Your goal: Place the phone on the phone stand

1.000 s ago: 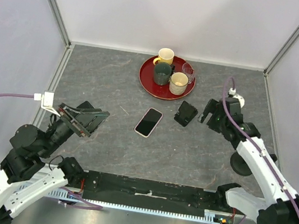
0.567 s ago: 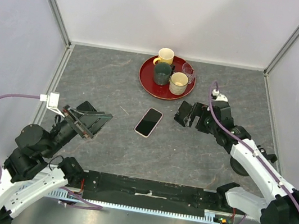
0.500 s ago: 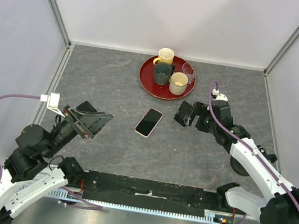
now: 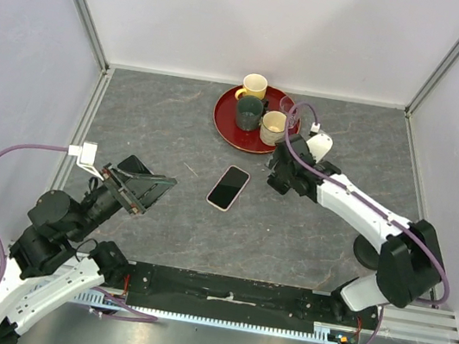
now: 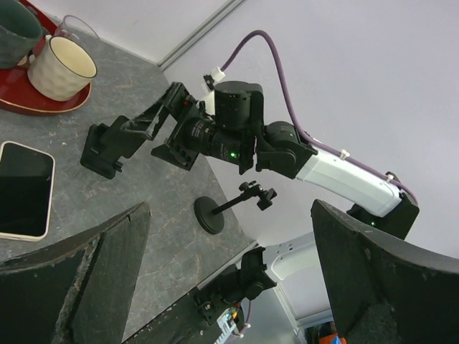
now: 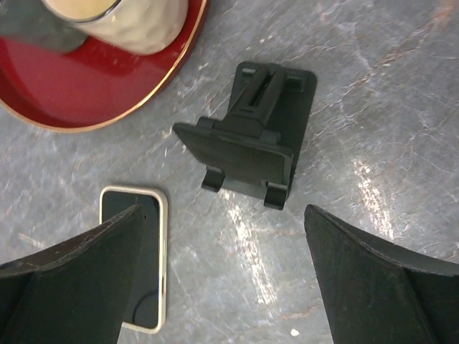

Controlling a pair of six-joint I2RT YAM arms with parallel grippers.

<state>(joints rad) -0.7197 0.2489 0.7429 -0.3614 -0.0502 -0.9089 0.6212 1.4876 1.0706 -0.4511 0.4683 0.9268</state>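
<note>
The phone (image 4: pixel 228 187) lies flat and screen up near the middle of the table (image 4: pixel 167 127), its glass dark and its pale case edge showing all round. It is slightly askew, with the far end tipped to the right.

Just beyond it stands a red tray (image 4: pixel 226 130) carrying a yellow mug (image 4: pixel 255 84), a dark green mug (image 4: pixel 248 114), a cream cup (image 4: pixel 274 128) and a clear glass (image 4: pixel 289 107). The phone is near the tray's front rim but apart from it.

Just to the phone's right sits the phone stand, a small black folding rest (image 6: pixel 251 147), with its back plate propped up and two lips at its foot.

A round black base with a slanted post and a clamp on top is well off to the right. In the top view the right arm's elbow partly hides it. The folding rest and the right arm's forearm lie between it and the phone.

The right pincer (image 4: pixel 281 175) hangs over the folding rest with its fingers spread wide. The rest lies between them and the phone just outside the left one. I cannot tell whether a finger touches the rest.

The left pincer (image 4: pixel 146 175) is also wide apart and holds nothing. It is well to the phone's left and points toward it.
</note>
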